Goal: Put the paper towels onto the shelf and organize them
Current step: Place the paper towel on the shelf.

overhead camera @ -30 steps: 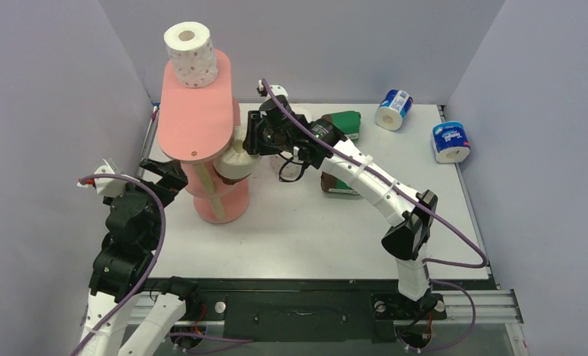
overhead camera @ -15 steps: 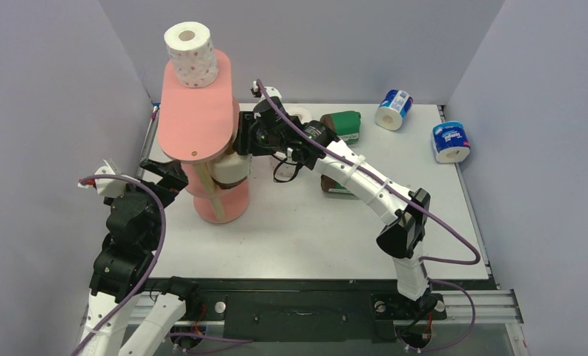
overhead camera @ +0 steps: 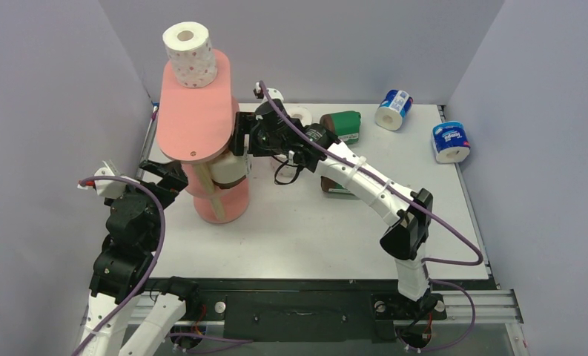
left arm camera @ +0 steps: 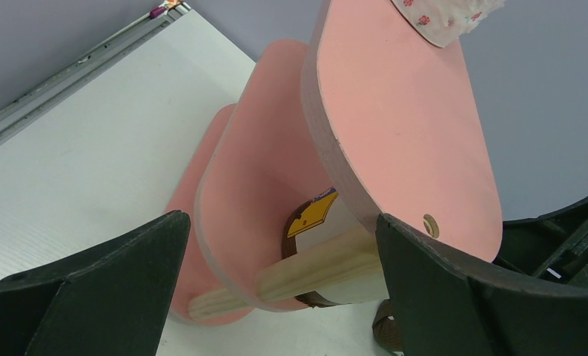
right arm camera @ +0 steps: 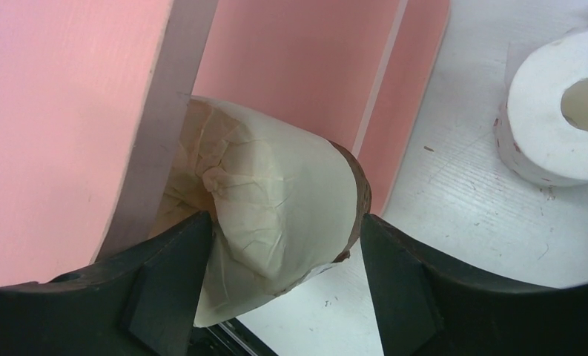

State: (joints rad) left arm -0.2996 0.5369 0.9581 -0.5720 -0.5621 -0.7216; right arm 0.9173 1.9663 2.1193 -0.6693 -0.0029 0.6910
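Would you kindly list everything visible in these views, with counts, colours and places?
shelf: one, salmon pink with pale wooden posts, left part of the table.
dotted roll: one, white with red dots, upright on the shelf's top board.
cream roll: one, cream, on the middle tier.
white rolls: two, white, on the table, one behind and one under the right arm.
green-wrapped rolls: two, green, mid-table; the nearer one is partly under the right arm.
blue-white rolls: two, back right of the table.
table: one, white.
walls: three, pale lilac.
left pincer: one, black, open and empty, facing the shelf.
right pincer: one, black, jaws either side of the cream roll; grip unclear.
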